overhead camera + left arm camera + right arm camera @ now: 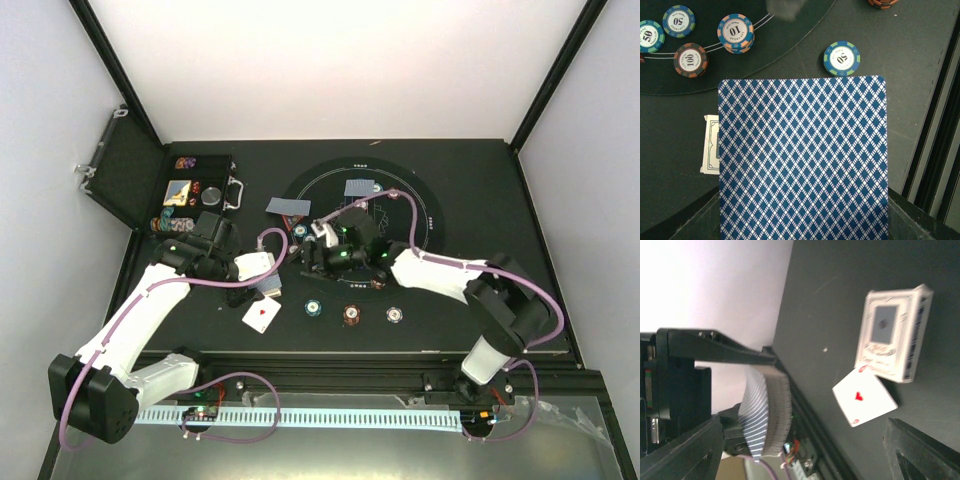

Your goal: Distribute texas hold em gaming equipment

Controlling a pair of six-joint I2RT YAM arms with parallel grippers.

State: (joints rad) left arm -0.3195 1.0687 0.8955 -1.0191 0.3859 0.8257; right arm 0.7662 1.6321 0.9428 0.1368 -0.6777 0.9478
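My left gripper (803, 231) is shut on a deck of blue-backed cards (802, 160), which fills the left wrist view; from above the deck (258, 266) hangs left of centre. A white card box (892, 335) and a face-up ace of hearts (862, 400) lie on the table below it. Two face-down cards (288, 207) (359, 187) lie on the round mat (425, 205). Striped chips (841, 58) (735, 33) (690, 59) sit near the mat's edge. My right gripper (800, 455) is open and holds nothing; it faces the deck (765, 410) edge-on.
An open black case (125, 180) with more chips stands at the back left. Three chips (313, 307) (351, 316) (395, 314) lie in a row near the front edge. Purple cables (210, 283) loop around both arms.
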